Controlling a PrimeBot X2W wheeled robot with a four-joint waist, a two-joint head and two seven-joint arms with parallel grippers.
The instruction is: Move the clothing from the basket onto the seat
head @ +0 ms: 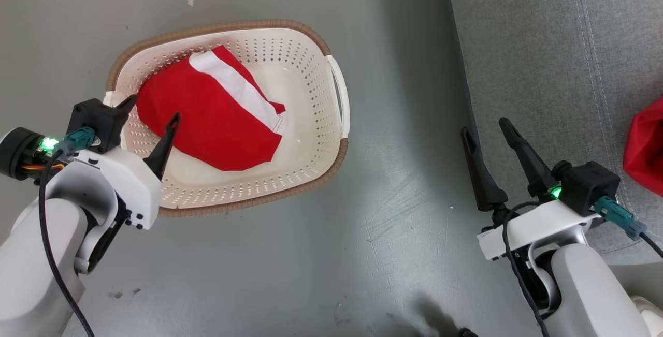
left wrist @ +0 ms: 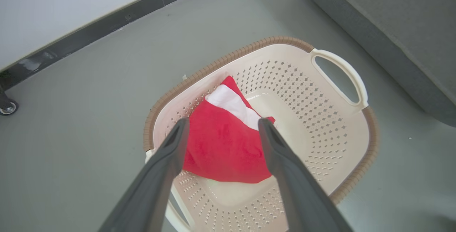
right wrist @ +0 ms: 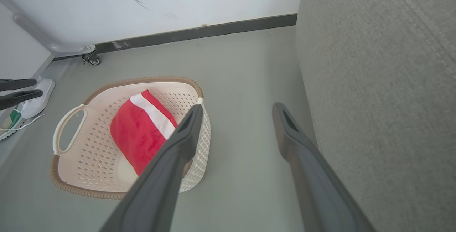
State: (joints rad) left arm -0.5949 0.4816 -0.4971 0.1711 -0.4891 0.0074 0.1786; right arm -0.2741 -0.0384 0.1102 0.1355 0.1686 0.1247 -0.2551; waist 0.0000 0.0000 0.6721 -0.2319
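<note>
The left claw (head: 154, 109) hangs over the left rim of the basket (head: 311, 93), jaws wide apart and holding nothing. In its wrist view the fingers frame the red garment (head: 207, 119), which I judge to be a line-up for a grasp. The right claw (head: 485, 126) is also spread and empty, poised above the floor (head: 393, 223) just beside the sofa (head: 544, 42), probably to stay clear of the other arm. The garment lies crumpled against the basket's left wall, partly up the slope, with the right half of the bottom bare. Its white band runs along the edge facing the sofa, and the long axis follows that band, slanting from the far rim toward the basket's middle. A second garment (head: 645, 145) lies on the sofa at the head view's right edge, so about half the job looks done
</note>
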